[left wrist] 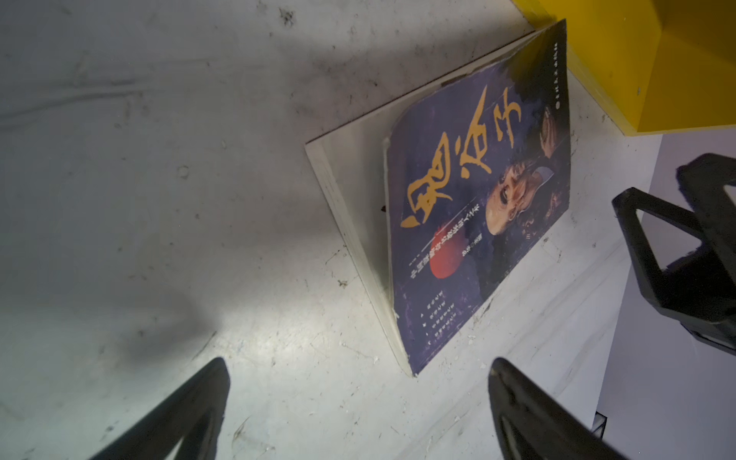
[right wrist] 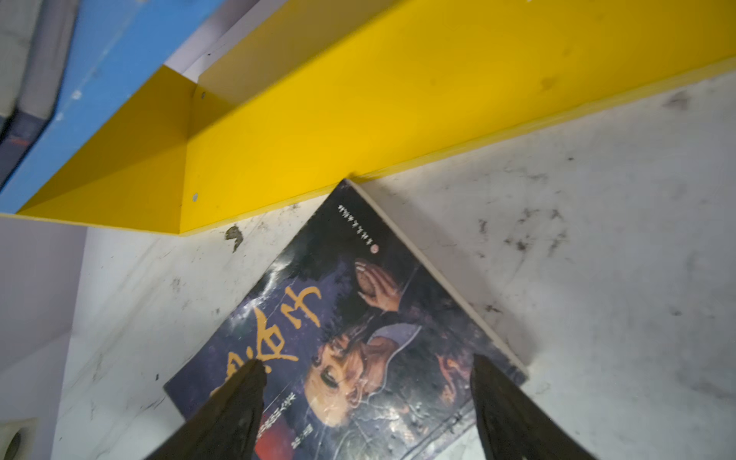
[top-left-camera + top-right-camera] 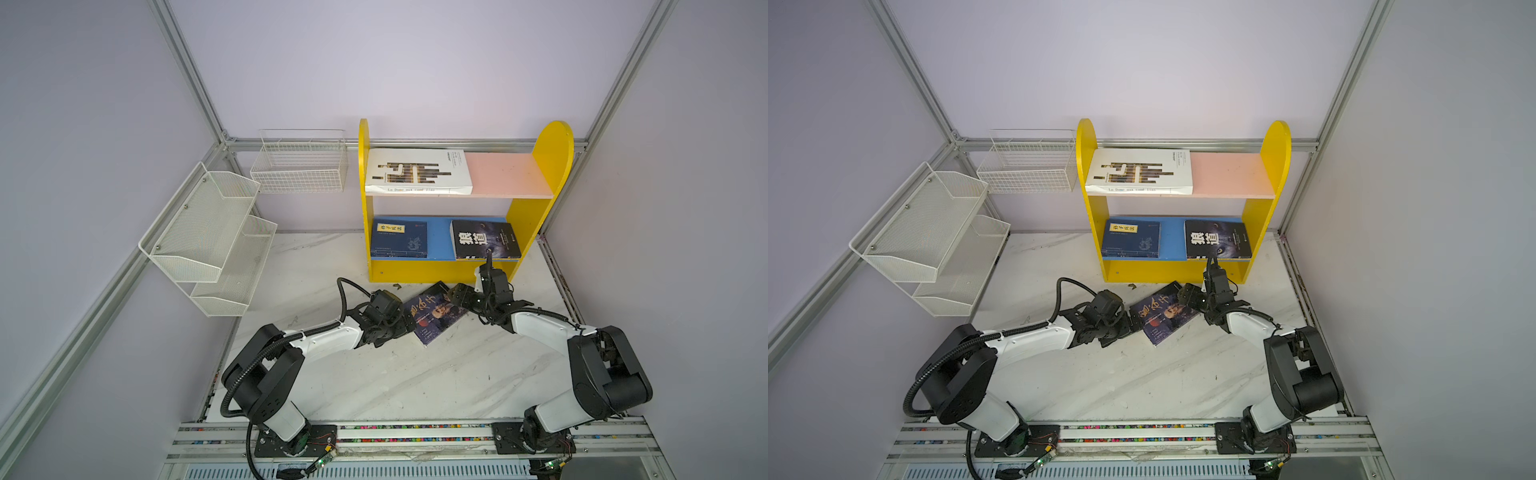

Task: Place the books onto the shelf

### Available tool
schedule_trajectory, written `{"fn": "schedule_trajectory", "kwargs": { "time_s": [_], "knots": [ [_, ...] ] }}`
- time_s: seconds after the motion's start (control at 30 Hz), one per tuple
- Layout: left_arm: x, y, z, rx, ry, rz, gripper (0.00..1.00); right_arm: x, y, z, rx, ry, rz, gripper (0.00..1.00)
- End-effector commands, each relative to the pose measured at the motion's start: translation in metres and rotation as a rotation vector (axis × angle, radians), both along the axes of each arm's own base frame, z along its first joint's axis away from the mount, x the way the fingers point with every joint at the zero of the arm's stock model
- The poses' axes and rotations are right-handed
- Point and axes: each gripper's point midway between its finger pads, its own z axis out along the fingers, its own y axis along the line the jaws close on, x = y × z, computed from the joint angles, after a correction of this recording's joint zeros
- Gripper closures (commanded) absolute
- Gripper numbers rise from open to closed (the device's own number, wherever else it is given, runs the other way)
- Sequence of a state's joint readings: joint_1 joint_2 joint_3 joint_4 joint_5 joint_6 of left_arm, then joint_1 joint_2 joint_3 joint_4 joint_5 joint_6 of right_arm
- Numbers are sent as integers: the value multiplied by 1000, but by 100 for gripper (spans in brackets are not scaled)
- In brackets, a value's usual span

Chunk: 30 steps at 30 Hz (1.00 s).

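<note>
Dark-blue face book [image 3: 432,316] | flat on bench [image 3: 415,386], long axis diagonal, far corner touching shelf [image 3: 436,274] base | left hand [image 1: 358,362], right hand [image 2: 366,362]: both spread, released

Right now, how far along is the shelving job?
Done: the white book lies on the pink upper board of the shelf; a navy book and a black book lie on the blue lower board.
In hand: nothing is gripped. The left gripper sits open beside the dark-blue face book on the table, and the right gripper is open over it.
Left: getting that book onto a board.
</note>
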<state>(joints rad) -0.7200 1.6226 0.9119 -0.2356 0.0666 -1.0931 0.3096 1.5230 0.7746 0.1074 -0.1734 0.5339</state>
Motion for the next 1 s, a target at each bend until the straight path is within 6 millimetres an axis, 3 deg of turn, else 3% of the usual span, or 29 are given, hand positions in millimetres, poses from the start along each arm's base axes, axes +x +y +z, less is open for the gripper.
{"fn": "schedule_trajectory", "kwargs": {
  "time_s": [0.0, 0.17, 0.33, 0.47, 0.57, 0.63, 0.73, 0.83, 0.97],
  "knots": [
    [18, -19, 11, -52, -1, -1, 0, 6, -11, 0, -32, -22, -61, 17],
    [26, -32, -1, -75, 30, -24, 2, -10, 7, -25, 16, 48, 13, 18],
    [40, -29, -3, -102, 29, -18, 3, -36, 23, -50, 44, 146, 73, 21],
    [49, -23, -5, -109, 26, -20, 4, -71, 48, -34, 63, 166, 150, 22],
    [55, -16, -6, -106, 21, -19, 4, -93, 49, -10, 110, 141, 155, 22],
    [58, -13, -7, -104, 21, -23, 4, -101, 37, 3, 108, 114, 108, 22],
    [61, -10, -6, -91, 18, -37, 5, -97, 17, 27, 85, 18, 23, 17],
    [60, -11, -3, -85, 20, -60, 5, -78, 6, 43, 31, -69, -38, 10],
    [57, -10, -2, -88, 23, -58, 5, -44, 9, 25, -71, -54, -56, 9]
  ]
}}
